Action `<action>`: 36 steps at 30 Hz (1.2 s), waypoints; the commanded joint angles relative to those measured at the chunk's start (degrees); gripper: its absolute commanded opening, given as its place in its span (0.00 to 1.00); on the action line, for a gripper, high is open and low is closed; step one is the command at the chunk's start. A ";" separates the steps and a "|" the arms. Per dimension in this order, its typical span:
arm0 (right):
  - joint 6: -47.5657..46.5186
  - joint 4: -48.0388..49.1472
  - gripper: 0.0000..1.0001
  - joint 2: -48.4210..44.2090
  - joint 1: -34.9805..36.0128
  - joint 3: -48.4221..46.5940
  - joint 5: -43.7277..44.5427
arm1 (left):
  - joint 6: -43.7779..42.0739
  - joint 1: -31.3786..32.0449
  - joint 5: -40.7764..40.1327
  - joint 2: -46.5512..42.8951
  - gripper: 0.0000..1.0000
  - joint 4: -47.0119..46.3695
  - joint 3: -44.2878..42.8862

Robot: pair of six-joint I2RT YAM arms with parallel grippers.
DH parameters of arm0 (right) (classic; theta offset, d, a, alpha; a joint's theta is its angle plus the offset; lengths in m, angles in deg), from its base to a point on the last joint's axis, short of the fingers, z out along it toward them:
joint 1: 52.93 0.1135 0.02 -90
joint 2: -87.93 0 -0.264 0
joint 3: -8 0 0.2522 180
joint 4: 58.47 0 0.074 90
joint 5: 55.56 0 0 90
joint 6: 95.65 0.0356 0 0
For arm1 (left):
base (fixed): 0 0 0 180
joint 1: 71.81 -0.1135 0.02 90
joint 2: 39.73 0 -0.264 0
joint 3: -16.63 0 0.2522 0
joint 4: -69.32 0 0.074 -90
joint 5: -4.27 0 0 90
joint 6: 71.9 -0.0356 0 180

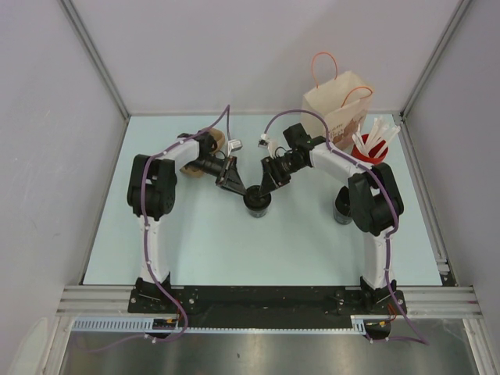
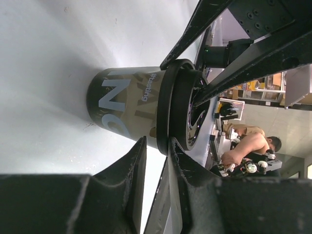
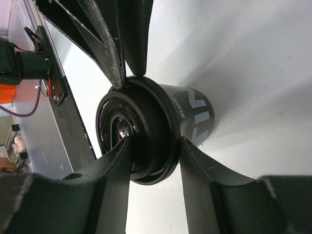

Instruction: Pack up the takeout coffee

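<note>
Table [image 1: 312, 250]: pale, walled on 3 sides.
Left arm [image 1: 152, 187] and right arm [image 1: 375, 203]: both reach in toward mid-table, and the 2 grippers meet over 1 item.
Bag [image 1: 332, 105]: brown paper with orange handles, upright at the far right corner, mouth up.
Coffee [image 1: 257, 203]: short black cup with a matte ringed lid, upright on the table near the middle. It is outside the bag and well apart from it.
Tall cup [image 1: 342, 212]: black, on the table just beside the right arm's elbow, partly hidden by it.
Red cup [image 1: 373, 152]: just right of the bag, holding white sticks [image 1: 379, 133].

Right gripper [image 3: 153, 141]: its 2 fingers [image 3: 195, 165] pinch one edge of the lid, 1 on its top and 1 outside its rim. It is clamped on the coffee at the lid.
Left gripper [image 2: 157, 146]: fingers [image 2: 136, 165] drawn nearly together with a narrow slit between them. The tips sit at the lid's rim, on the side opposite the right gripper's wrist. Cannot tell whether they pinch the rim or only touch it.
</note>
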 commanded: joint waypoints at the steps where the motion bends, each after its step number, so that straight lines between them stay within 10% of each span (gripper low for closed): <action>1: -4.95 -4.11 0.44 3.34 1.80 3.93 11.09 | -5.50 3.94 -26.74 5.84 0.28 -2.14 3.64; 36: -5.22 -4.20 0.48 -0.18 1.28 3.14 11.88 | -5.23 0.44 -15.76 -5.75 0.87 5.06 -19.99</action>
